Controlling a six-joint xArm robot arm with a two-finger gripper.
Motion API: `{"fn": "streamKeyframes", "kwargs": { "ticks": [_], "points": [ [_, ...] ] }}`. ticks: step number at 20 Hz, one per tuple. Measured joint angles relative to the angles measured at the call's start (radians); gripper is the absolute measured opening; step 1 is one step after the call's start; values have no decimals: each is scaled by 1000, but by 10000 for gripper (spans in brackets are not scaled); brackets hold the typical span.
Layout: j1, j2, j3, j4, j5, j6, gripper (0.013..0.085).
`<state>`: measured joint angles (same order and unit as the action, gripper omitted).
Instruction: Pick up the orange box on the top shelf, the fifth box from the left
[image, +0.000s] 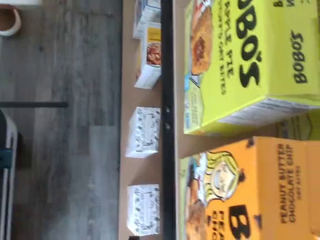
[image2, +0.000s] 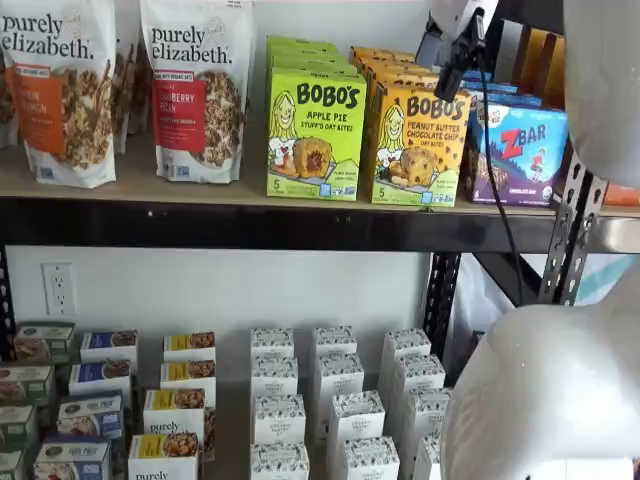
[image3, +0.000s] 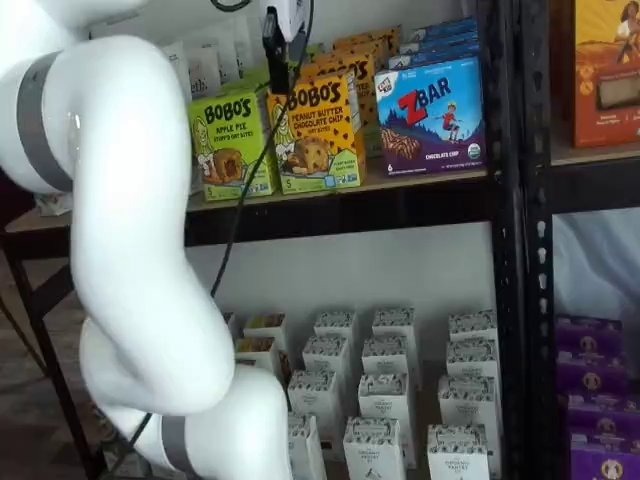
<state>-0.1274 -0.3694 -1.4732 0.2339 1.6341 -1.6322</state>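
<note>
While the orange box (image2: 419, 145) stands upright at the front edge of the top shelf (image2: 250, 224), it is flanked by the lime-green Apple Pie box (image2: 315, 135) on one side and the blue ZBar box (image2: 515, 152) on the other, as seen in both shelf views. More orange cartons are lined up behind it. In the wrist view the orange box (image: 250, 192) and the Apple Pie box (image: 240, 60) are seen close up, with a gap of bare board between them. The pincer (image3: 275, 45) is seen hanging just above and in front of the orange box, not touching it; only dark fingers side-on are shown, so whether they are apart cannot be told. Small white cartons (image2: 335, 400) are ranked on the lower level.
</note>
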Motion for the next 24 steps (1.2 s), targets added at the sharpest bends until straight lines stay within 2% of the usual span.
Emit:
{"fn": "streamKeyframes", "kwargs": {
  "ticks": [3, 11, 18, 24],
  "points": [
    [11, 11, 5, -23, -40, 0, 850],
    [30, 65, -26, -89, -53, -1, 850],
    [26, 78, 1, -119, -112, -16, 850],
    [23, 99, -2, -157, -103, -28, 850]
  ]
}}
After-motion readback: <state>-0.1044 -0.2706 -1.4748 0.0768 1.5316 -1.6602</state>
